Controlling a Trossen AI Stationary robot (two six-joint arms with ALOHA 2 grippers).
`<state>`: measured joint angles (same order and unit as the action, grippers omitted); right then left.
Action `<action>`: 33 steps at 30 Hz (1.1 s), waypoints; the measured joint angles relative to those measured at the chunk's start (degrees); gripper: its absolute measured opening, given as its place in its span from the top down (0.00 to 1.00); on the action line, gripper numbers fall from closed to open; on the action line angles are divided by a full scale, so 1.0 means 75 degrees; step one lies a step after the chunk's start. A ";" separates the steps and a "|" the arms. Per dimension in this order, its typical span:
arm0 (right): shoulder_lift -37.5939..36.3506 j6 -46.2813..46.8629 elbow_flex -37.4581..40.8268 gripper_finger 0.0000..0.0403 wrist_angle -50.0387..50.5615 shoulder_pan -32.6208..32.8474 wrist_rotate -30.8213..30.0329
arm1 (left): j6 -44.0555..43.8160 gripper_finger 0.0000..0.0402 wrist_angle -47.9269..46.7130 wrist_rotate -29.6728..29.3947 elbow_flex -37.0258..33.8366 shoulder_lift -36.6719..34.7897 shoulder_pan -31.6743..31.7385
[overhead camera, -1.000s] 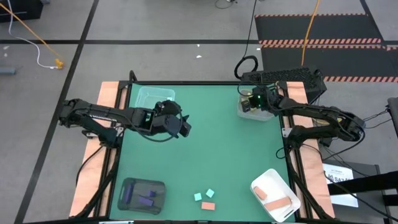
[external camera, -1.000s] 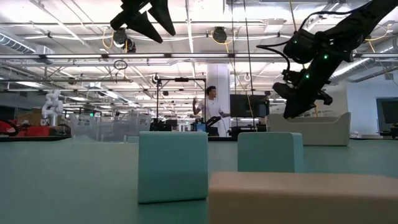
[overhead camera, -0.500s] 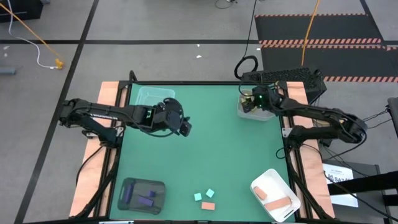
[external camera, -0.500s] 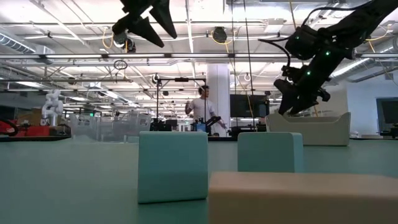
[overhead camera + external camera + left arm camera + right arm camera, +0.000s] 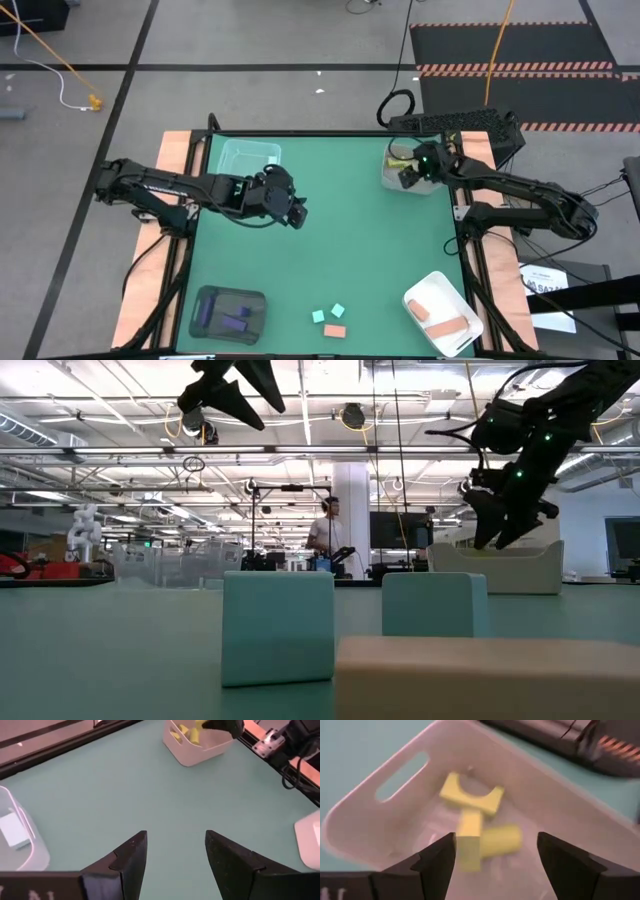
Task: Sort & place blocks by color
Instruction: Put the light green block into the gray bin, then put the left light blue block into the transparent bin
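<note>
My right gripper (image 5: 408, 176) hangs open over the white bin (image 5: 391, 180) at the table's far right. Between its fingers, the right wrist view looks down on three yellow-green blocks lying in the bin: a curved piece (image 5: 470, 795), a bar (image 5: 469, 839) and a short round piece (image 5: 503, 840). My left gripper (image 5: 298, 213) stands open and high above the table's left middle, with nothing between its fingers (image 5: 176, 837). Two light teal blocks (image 5: 318, 316) (image 5: 338, 310) and a salmon-pink block (image 5: 334, 330) lie on the mat near the front edge.
A clear tray (image 5: 250, 154) at the far left holds a teal block (image 5: 12, 830). A dark tray (image 5: 228, 312) with purple blocks sits at the near left. A white tray (image 5: 443, 312) with salmon-pink blocks sits at the near right. The middle of the mat lies bare.
My right gripper has opened above the white bin and shifted a little toward the table's right edge, staying over the bin. My left gripper has rolled slightly at the wrist while staying in place.
</note>
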<state>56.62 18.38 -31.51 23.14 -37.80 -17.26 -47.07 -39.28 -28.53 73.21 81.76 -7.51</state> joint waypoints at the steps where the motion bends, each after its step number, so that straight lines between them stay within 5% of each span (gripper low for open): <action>1: -0.0003 0.0103 0.0000 0.33 0.0116 -0.0002 0.0161 | -0.0001 0.50 0.0000 0.0000 0.0000 0.0000 -0.0033; 9: -0.0169 0.2474 0.0000 0.33 0.0201 0.0000 0.0916 | -0.0410 0.50 0.0007 0.0001 0.0000 0.0000 -0.0375; 18: -0.0589 0.2487 0.0000 0.33 -0.0331 0.0102 0.2224 | -0.0620 0.50 0.0539 0.0013 -0.0002 0.0262 -0.1308; 25: -0.1074 0.2466 0.0000 0.33 -0.2625 0.1019 0.3664 | -0.0044 0.50 0.2905 0.0019 0.0000 0.1224 -0.2003; 33: -0.1148 0.2604 -0.0003 0.33 -0.3859 0.3061 0.4147 | 0.0780 0.50 0.6019 0.0116 0.0000 0.2630 -0.2598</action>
<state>48.01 37.91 -31.53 -5.80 -14.84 13.84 -41.22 5.86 -27.65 73.21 101.48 -27.00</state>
